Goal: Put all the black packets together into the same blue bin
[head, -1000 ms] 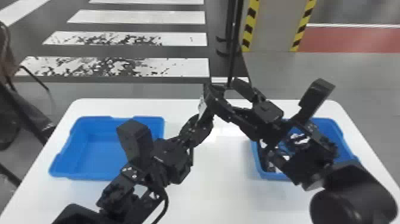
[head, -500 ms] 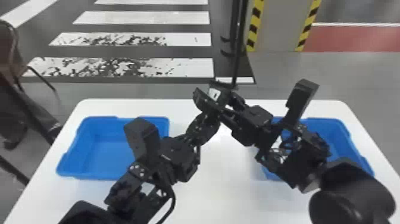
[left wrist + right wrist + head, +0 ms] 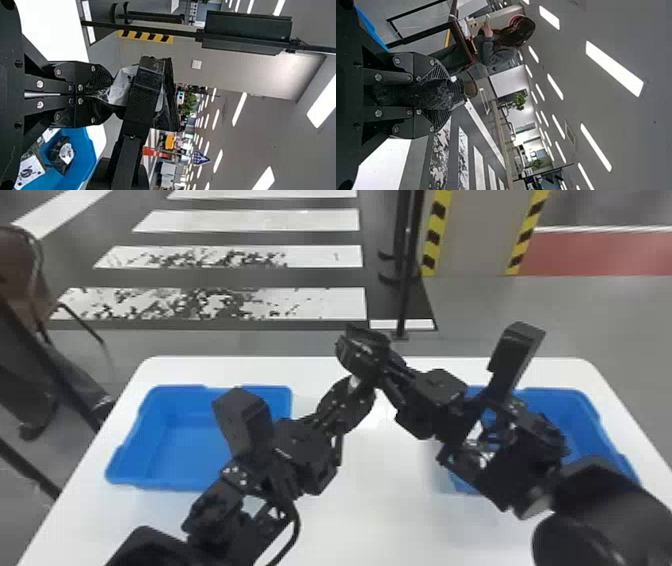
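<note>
Bin (image 3: 180, 455), blue, sits at 9 o'clock on the white table (image 3: 370, 510), taking the table's middle as the clock's centre in the head view. Left claw (image 3: 357, 392) is at 12 o'clock, above the table; its two fingers are drawn close together, pinching the pale edge of one black packet (image 3: 121, 89). Right claw (image 3: 367, 355) meets it there, just to the 1 o'clock side of it in the left wrist view's background terms I cannot tell.Bin (image 3: 180, 455), blue, sits at 9 o'clock on the white table (image 3: 370, 510), with the table's middle as the clock's centre in the head view. At 12 o'clock, above the table, the left claw (image 3: 357, 392) has its two fingers drawn close together, pinching the pale part of a black packet (image 3: 121, 89). The right claw (image 3: 367, 355) meets it there, its fingers parted by the packet's thickness and clamped on the dark part, so both claws hold the same packet. At 3 o'clock is the other blue bin (image 3: 575, 415), partly hidden by the right arm (image 3: 520, 470). The left wrist view shows a packet with a round pale label (image 3: 57, 144) lying in it, and beside that a packet with a white label (image 3: 29, 172). Counted up: two bins, two claws, one packet between the claws and at least two in the 3 o'clock bin; whether more lie there I cannot tell.
</note>
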Motion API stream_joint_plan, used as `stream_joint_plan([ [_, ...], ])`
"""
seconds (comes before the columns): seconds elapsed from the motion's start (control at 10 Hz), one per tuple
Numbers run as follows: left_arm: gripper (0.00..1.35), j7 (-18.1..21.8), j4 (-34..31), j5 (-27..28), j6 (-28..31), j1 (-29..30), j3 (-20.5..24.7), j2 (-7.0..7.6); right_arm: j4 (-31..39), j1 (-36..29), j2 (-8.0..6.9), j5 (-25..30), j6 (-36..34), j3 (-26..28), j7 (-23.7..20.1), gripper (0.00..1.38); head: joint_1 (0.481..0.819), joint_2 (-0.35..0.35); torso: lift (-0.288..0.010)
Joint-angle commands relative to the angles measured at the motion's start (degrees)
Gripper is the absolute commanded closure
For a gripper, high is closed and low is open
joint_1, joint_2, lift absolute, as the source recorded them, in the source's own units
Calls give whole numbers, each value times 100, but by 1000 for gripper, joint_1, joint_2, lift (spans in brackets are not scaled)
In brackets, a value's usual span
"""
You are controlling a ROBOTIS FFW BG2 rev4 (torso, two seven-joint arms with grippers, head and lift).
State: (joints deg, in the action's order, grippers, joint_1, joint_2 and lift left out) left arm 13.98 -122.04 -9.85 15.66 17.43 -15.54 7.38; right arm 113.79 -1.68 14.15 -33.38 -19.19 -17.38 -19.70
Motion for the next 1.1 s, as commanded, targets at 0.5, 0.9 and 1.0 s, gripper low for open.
stream_joint_plan([
  [0.5, 130, 8, 173, -135, -301, 310, 606, -158, 18, -352, -44, 755, 316, 1772, 19, 1182, 679, -34, -110],
  [0.9, 130, 17, 173, -146, -343, 422, 789, -210, -980, -548, 44, 1624, -303, 2880, 2, 1181, 695, -177, -110],
  [1.0, 130, 17, 173, -146, -357, 436, 835, -210, -1205, -520, 62, 1795, -303, 3006, 2, 1174, 695, -196, -110],
])
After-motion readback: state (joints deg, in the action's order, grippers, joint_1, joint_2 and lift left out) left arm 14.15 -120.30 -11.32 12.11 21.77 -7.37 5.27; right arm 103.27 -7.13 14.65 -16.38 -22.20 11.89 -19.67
